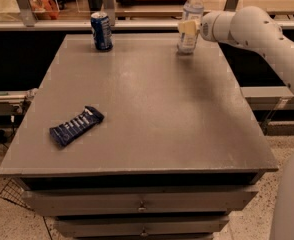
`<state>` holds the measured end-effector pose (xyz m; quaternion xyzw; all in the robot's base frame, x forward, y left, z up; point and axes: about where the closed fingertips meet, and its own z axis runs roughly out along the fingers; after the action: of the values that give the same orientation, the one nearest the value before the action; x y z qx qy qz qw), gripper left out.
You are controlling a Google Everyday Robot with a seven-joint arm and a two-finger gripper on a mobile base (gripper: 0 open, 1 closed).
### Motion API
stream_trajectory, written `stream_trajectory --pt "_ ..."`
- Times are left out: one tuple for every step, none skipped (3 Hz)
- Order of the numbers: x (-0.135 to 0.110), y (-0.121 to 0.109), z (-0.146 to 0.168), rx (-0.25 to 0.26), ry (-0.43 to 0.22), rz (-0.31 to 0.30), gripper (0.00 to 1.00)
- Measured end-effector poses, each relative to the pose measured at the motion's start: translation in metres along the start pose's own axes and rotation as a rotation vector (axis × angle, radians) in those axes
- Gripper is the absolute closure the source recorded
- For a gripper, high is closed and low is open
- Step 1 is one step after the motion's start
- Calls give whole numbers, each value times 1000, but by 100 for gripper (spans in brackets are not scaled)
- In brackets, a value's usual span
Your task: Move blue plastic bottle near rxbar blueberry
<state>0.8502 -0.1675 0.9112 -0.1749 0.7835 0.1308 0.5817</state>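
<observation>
The blue plastic bottle [192,14], clear with a white cap and a pale label, stands upright at the far right of the grey table [152,109]. My gripper [187,29] reaches in from the right and is closing on the bottle's lower half, with a cream finger [186,27] across its front. The bottle's base is at or just above the tabletop. The rxbar blueberry [76,126], a flat dark blue wrapper with white lettering, lies at the near left of the table, far from the bottle.
A blue soda can [101,31] stands at the far left of the table. My white arm [267,34] runs along the right side. Drawers [142,204] sit under the tabletop. A shelf rail [62,25] runs behind the table.
</observation>
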Motion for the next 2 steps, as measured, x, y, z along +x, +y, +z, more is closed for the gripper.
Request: stream_trajectory --pt "-5 1 -12 3 -11 -11 65" --pt "-18 9 -42 -35 -48 -29 96"
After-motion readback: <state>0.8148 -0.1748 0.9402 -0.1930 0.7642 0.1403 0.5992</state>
